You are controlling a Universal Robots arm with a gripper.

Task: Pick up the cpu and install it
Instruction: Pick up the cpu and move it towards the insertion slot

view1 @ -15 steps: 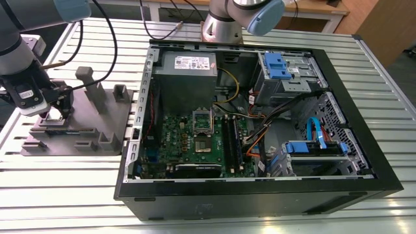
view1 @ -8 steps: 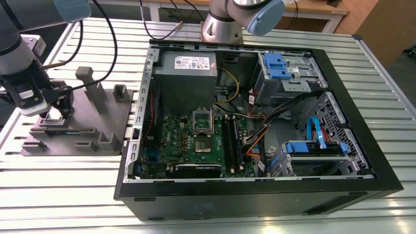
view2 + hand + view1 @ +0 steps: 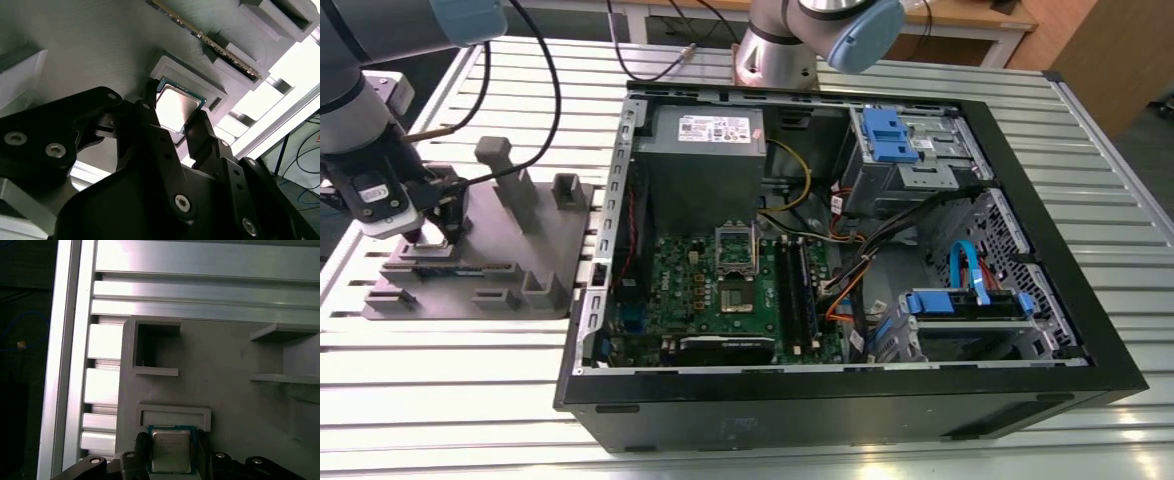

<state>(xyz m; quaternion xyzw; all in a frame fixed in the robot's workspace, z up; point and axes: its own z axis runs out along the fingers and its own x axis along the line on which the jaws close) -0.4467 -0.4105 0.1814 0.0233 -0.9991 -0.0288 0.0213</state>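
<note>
The cpu (image 3: 171,450) (image 3: 175,105), a small silver square with a thin rim, lies flat in a shallow recess of the grey plastic fixture (image 3: 520,250) (image 3: 225,365). My gripper (image 3: 434,240) (image 3: 174,111) (image 3: 172,442) is lowered over that recess at the exterior view's left. It is closed on the chip, with one black finger (image 3: 142,444) against each side. The motherboard socket (image 3: 738,298) sits inside the open computer case (image 3: 1067,300), well to the exterior view's right of the gripper.
Upright blocks (image 3: 500,165) rise from the fixture close to the gripper, and a memory stick (image 3: 210,42) stands in one of its slots. Cables, a power supply (image 3: 707,140) and blue drive bays (image 3: 887,135) crowd the case. Slatted metal table (image 3: 440,400) lies all around.
</note>
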